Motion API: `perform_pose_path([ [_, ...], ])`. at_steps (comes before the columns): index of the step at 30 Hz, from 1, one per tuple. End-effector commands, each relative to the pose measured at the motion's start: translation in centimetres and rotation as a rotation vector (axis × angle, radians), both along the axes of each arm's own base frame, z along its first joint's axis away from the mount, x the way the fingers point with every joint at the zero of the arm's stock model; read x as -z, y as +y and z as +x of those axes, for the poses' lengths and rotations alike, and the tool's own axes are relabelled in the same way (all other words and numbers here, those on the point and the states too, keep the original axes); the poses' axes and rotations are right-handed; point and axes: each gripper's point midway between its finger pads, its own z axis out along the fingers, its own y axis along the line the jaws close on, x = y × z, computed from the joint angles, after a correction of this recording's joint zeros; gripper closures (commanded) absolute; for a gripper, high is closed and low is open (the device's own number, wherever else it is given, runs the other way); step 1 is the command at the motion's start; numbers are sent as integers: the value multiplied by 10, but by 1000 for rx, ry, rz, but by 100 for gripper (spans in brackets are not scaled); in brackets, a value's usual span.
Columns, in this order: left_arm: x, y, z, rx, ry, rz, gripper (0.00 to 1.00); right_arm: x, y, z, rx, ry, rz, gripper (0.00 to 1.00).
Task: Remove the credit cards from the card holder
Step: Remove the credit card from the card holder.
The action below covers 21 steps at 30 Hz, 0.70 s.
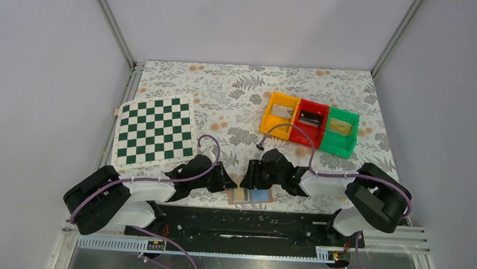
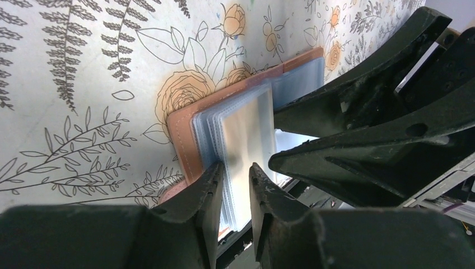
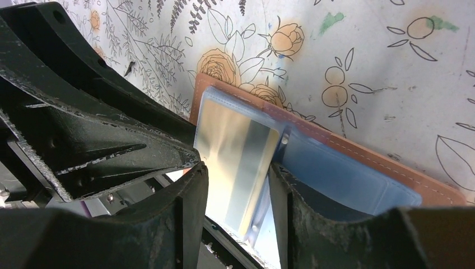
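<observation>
Left end effector (image 2: pixel 236 193): clenched narrow on the near edge of a fan of clear sleeves (image 2: pixel 246 126), several leaves pinched together between the fingers. Right end effector (image 3: pixel 238 216): jaws half apart, straddling a single raised, tilted leaf with a yellowish one of the credit cards (image 3: pixel 235 151) inside; pressing on it or merely flanking it, cannot tell. Both close together, nearly touching, over the card holder (image 1: pixel 250 196), open with tan cover down at the near edge of the surface (image 1: pixel 237 103), between the two arms. Bluish pockets flat on the holder's right half; some cards already out, in the bins. Handling, as judged: light, thin, stiff cards in soft, slick plastic, likely to travel with the sleeve rather than slide out of it unless pinned. Best to keep the sleeve stack or cover held down with the left and nip the exposed short edge of one card at the pocket mouth with the right, pulling straight along the pocket. Risk of catching sleeve and card together, or of lifting the whole light holder. Farther out: green-and-white checkered board (image 1: pixel 155 132) far left, orange, red and green bins (image 1: pixel 309 123) far right, well apart from the work.
</observation>
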Motion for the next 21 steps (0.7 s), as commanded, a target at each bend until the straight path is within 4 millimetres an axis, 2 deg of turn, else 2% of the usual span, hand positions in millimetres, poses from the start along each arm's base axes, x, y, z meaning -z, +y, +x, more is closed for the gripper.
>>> perform_pose_path([
  [1,-40,-23,4,48,-77,-168,77,9,-4,-1,-7,-10,-5,49],
  [7,-52,-26,2,60,-101,-235,77,-2,-2,-5,-27,-35,57,45],
  [12,-60,-30,3,65,-115,-263,77,-16,2,-6,-48,-72,121,37],
  [21,-62,-34,5,71,-114,-269,77,-31,3,-10,-84,-125,183,29],
])
